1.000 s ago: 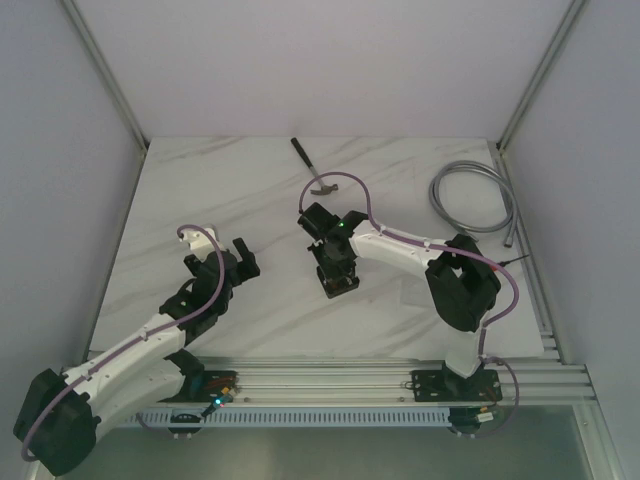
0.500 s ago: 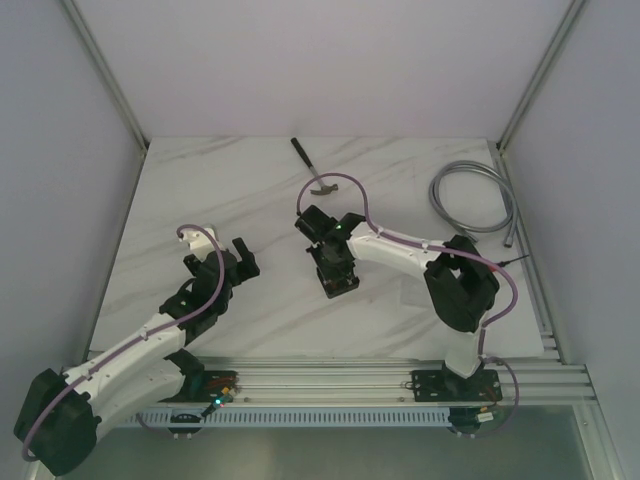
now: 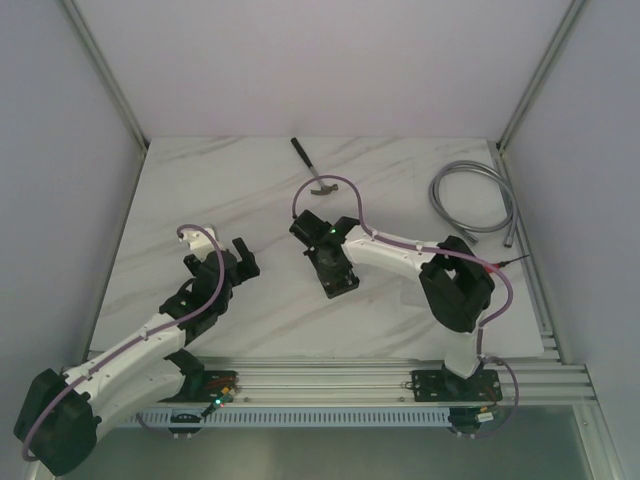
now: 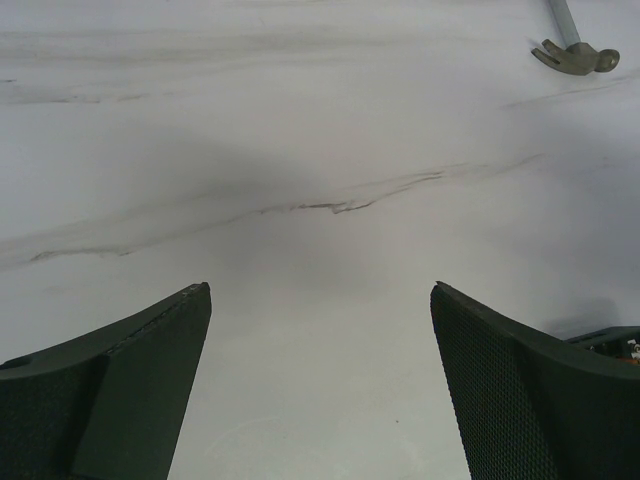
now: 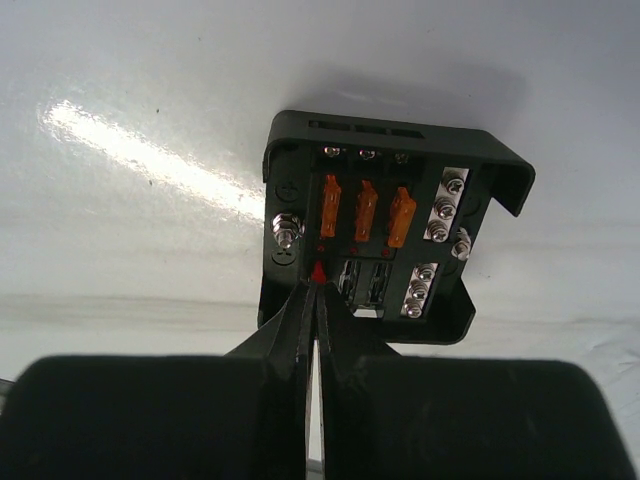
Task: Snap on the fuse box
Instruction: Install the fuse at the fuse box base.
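Top view: see fuse box (image 3: 341,283) flat on white marbled table (image 3: 200,190), centre of frame, a bit below middle. Find rt claw (image 3: 333,268) right on top of it, arm reaching in from rt side of frame.

Rt wrist view: see box (image 5: 385,240) centre-right of frame, open side up, w/ three orange fuses (image 5: 365,212) in a row across upper part and silver screws (image 5: 440,215) down its rt side. Find rt claw (image 5: 318,298) pressed together, no gap btwn tips, tips down at lower-left inside of box. Note tiny red bit (image 5: 318,271) just at tip end; can't tell whether pinched or seated in box.

Back to top view: see lt claw (image 3: 247,256) left of centre, well apart from box, spread wide. Lt wrist view: same claw (image 4: 320,400) w/ fingers (image 4: 130,390) in lower corners of frame, only table surface showing btwn them. Catch a corner of box (image 4: 612,340) at lower-rt edge, behind rt finger.

Spot hammer (image 3: 310,168) upper-centre in top view, lying on table, head end nearer box, apart from it; also at upper rt of lt wrist view (image 4: 578,55). See grey hose (image 3: 475,195) coiled at upper rt, near table edge.
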Motion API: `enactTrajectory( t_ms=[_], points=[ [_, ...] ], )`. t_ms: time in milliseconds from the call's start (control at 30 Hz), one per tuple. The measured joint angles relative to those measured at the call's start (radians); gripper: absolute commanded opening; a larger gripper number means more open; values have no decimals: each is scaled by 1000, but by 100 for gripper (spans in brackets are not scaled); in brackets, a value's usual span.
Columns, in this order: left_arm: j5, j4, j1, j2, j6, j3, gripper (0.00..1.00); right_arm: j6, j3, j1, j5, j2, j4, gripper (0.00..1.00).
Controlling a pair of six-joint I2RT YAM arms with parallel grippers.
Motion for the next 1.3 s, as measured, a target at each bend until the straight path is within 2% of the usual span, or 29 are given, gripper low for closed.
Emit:
enactTrajectory(
  t_ms=[567, 633, 733, 833, 1033, 1300],
  points=[
    [11, 0, 1, -23, -1, 0, 100, 2, -41, 0, 0, -16, 45, 0],
    [11, 0, 1, -28, -1, 0, 100, 3, -47, 0, 0, -32, 53, 3],
    [12, 0, 1, -29, -2, 0, 100, 2, -49, 0, 0, -43, 57, 15],
    [16, 0, 1, -29, -3, 0, 100, 3, -40, -2, -3, -45, 50, 21],
    [20, 0, 4, -29, -4, 0, 100, 3, 8, -48, -26, -48, 46, 24],
    [39, 1, 6, -10, -3, 0, 100, -1, 23, -133, -50, -54, 55, 21]
  ],
)
